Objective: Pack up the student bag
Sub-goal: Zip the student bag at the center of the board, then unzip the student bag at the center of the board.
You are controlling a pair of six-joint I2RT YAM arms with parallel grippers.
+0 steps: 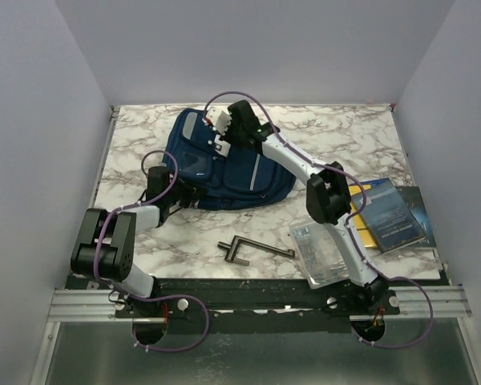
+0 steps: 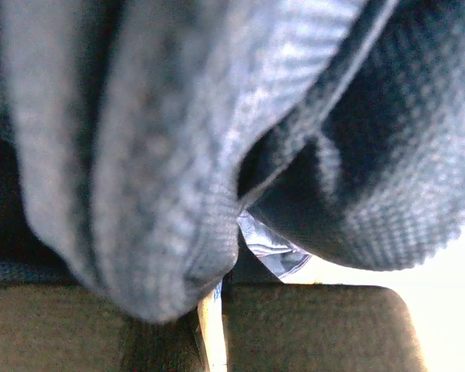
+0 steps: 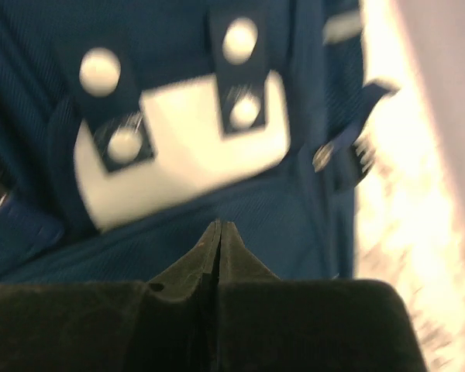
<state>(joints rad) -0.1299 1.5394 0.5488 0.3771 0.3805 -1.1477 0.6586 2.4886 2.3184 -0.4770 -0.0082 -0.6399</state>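
From above, the student bag [image 1: 224, 164] lies flat at the upper centre of the marble surface [image 1: 184, 241]. The left gripper [image 1: 164, 192] is at the bag's lower-left edge, and the right gripper [image 1: 224, 132] sits over its upper part by the white patches. The placing suggests one arm is meant to anchor the bag while the other works on the closure. Lower in the frame, apart from the bag, lie a dark metal tool [image 1: 252, 247], a clear case [image 1: 325, 249] and some books [image 1: 389, 212], probably waiting to go in.

The left wrist view is filled with blue-grey fabric of the student bag [image 2: 178, 155], very close and out of focus. The jaws of the left gripper [image 2: 217, 306] are pressed nearly together at the bottom edge. They seem to pinch a fold of that fabric, though the view is too close to be sure.

In the right wrist view, the jaws of the right gripper [image 3: 219, 232] are pressed together and hold nothing. Their tip is at the navy fabric of the student bag [image 3: 217, 39], just below a white buckle patch [image 3: 178, 147].
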